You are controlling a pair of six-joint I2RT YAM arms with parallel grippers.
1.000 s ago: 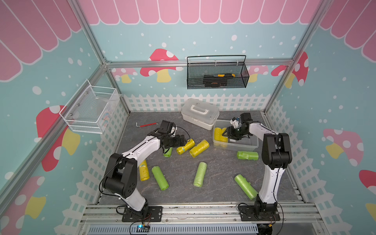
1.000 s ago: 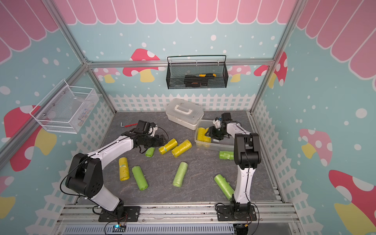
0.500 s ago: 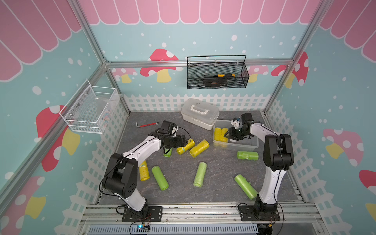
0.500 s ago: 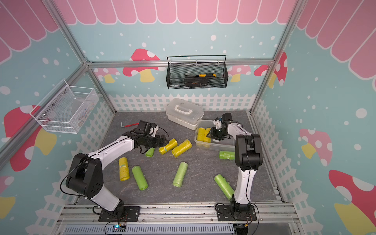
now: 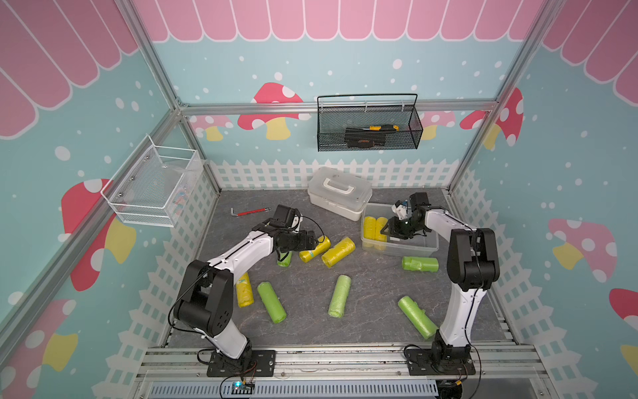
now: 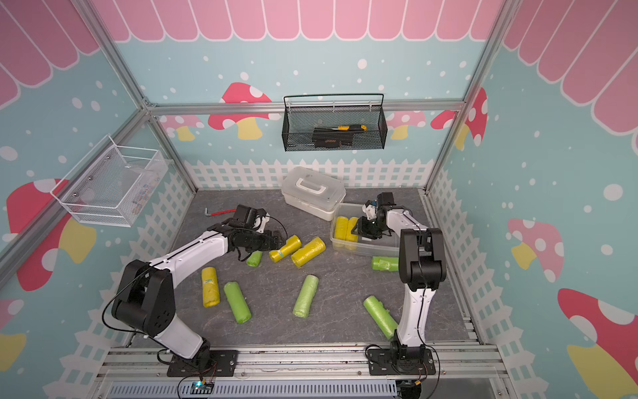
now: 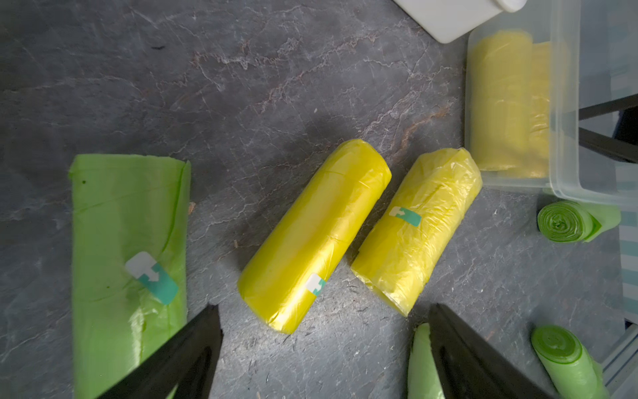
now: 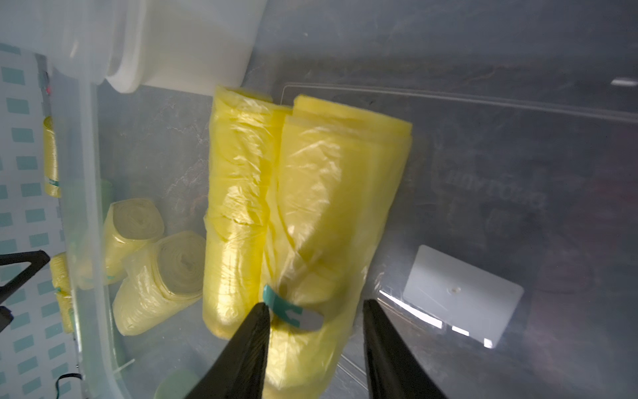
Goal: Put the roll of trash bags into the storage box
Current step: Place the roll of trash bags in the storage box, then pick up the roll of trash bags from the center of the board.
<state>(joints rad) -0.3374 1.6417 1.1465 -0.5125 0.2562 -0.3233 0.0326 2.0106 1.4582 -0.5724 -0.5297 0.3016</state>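
Roll (image 8: 310, 207) in storage box (image 8: 500, 155) — only wrist view shows right tool (image 8: 314, 305) straddling it, grip unclear; left tool (image 7: 322, 307) spread.

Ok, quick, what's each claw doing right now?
Left claw: open, empty, by a loose yellow trash-bag roll.
Right claw: straddling a yellow roll inside the storage box; grip cannot be told.

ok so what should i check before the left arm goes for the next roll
1. left jaws open: ok, wide above the grey table.
2. nearest yellow plastic trash bag roll lying free: ok, second yellow roll close beside.
3. clear plastic storage box has room: ok, much of its floor bare.
4. right jaws free of the yellow roll inside it: cannot tell.
5. right arm out of the box: not ok, it reaches inside.
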